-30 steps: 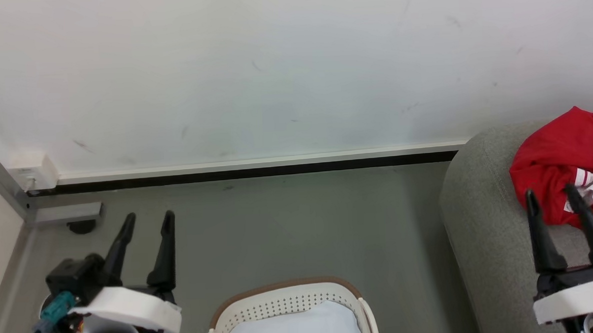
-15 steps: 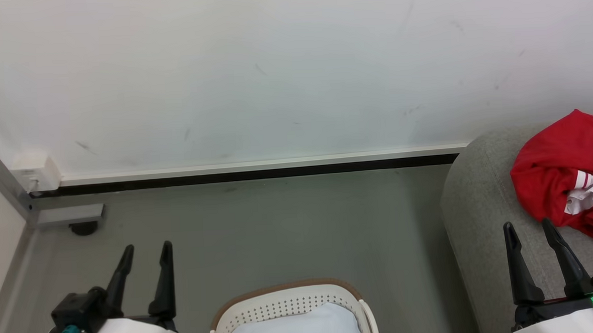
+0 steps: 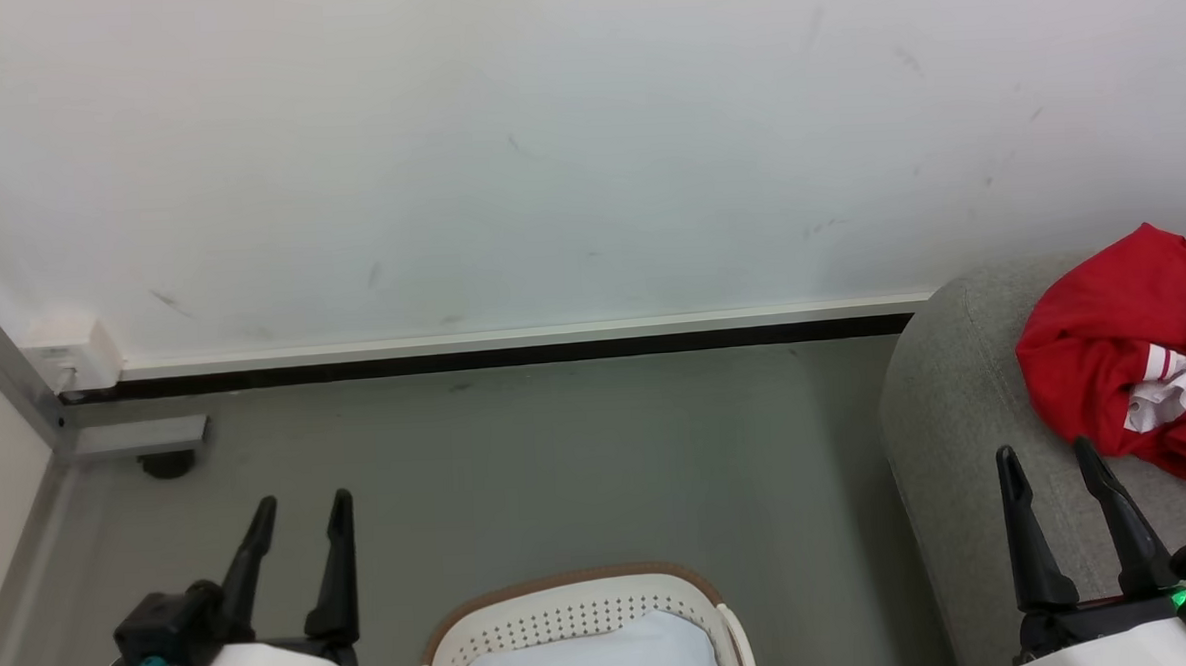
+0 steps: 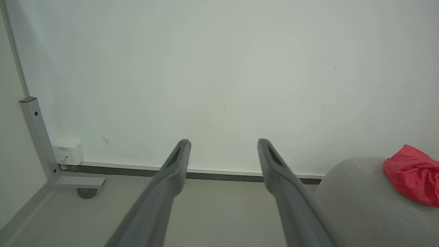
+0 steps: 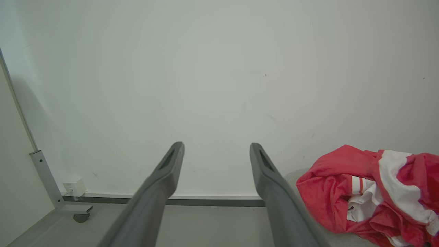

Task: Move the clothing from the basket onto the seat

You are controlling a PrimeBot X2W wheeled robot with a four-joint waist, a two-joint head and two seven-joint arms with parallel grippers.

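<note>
The cream basket [image 3: 575, 609] with a brown rim sits at the bottom middle of the head view, with pale blue clothing [image 3: 607, 663] lying inside it. At the right stands the grey seat [image 3: 957, 417], also in the left wrist view [image 4: 360, 199]. A crumpled red and white garment [image 3: 1124, 350] lies on it [image 5: 370, 195]. My left gripper [image 3: 300, 503] hovers open and empty left of the basket, seen too in its wrist view [image 4: 223, 142]. My right gripper [image 3: 1045, 448] is open and empty over the seat's front, short of the red garment [image 4: 411, 173].
A white wall with a pale skirting strip [image 3: 513, 331] runs across the back. A grey metal frame leg with a caster [image 3: 163, 462] and a small white box [image 3: 69, 356] stand at the left. Grey floor [image 3: 558, 455] lies between the basket and the wall.
Both grippers have drawn back toward the bottom of the head view. The right one has come away from the red garment, which stays on the seat.
</note>
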